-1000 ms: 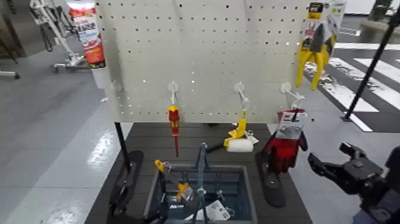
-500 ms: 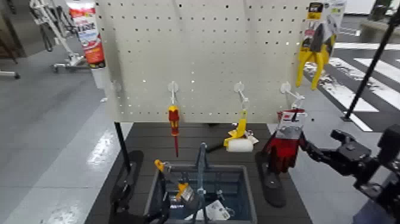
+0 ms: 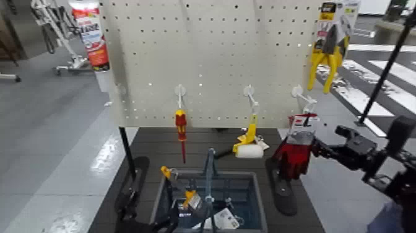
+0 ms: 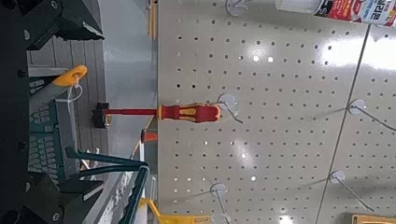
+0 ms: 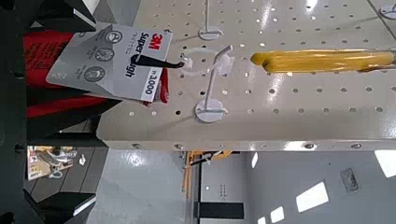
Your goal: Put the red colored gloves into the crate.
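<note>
The red gloves (image 3: 296,155), with dark backs and a white-and-red tag (image 3: 303,129), hang from a hook at the pegboard's lower right. My right gripper (image 3: 323,150) is open at the gloves' right edge. In the right wrist view (image 5: 89,79) its jaws stand on either side of the gloves (image 5: 47,65) and the tag (image 5: 112,58). The grey-blue crate (image 3: 262,204) stands below the board at the front and holds several tools. My left gripper (image 4: 79,110) is open by the crate (image 4: 49,131); it shows in the head view.
A red-and-yellow screwdriver (image 3: 180,127) hangs at the board's middle left. A yellow-handled roller (image 3: 249,142) hangs at the middle. Yellow pliers (image 3: 328,52) hang at the upper right and a tube (image 3: 90,34) at the upper left. Black stand feet (image 3: 281,186) flank the crate.
My right gripper has moved forward from the lower right until it reaches the hanging gloves. The gloves still hang on the hook.
</note>
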{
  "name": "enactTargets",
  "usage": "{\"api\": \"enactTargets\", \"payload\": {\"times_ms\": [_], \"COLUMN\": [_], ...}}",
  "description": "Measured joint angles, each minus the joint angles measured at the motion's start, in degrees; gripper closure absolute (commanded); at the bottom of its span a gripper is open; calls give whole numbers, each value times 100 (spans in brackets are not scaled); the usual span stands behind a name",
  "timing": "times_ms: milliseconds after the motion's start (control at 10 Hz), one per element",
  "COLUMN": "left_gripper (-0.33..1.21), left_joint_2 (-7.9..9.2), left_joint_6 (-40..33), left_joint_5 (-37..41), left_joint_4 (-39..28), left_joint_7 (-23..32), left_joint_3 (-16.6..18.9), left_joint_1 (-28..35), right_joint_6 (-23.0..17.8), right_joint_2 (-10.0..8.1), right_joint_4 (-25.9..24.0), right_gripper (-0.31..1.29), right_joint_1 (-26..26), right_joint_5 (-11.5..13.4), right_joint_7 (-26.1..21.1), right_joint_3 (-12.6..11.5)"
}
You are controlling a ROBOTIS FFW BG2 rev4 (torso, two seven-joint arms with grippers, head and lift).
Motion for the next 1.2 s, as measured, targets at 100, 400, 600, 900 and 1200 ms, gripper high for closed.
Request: {"api": "enactTargets", "payload": {"times_ms": [100,400,600,900,1200], "left_gripper": [17,17,17,17,17], "left_joint_2": [0,0,0,0,0], "left_joint_6": [0,-11,-19,-34,-55], "left_joint_5": [1,9,9,16,26], "left_joint_4": [6,27,48,79,103], "left_joint_7": [0,-10,-17,-19,-26], "left_joint_3": [-6,-29,-48,-80,-98], "left_joint_1": [-5,-28,-45,-69,-87], "right_joint_6": [-17,-79,-89,-117,-116], "right_joint_2": [-15,-59,-84,-119,-131], "right_joint_4": [103,399,549,807,978], "right_gripper": [3,3,3,3,3], "right_joint_1": [-123,-454,-622,-862,-1024], "right_joint_5": [-24,-104,-137,-194,-273], "right_joint_7": [44,139,222,345,421], "right_joint_3": [104,432,607,884,1099]}}
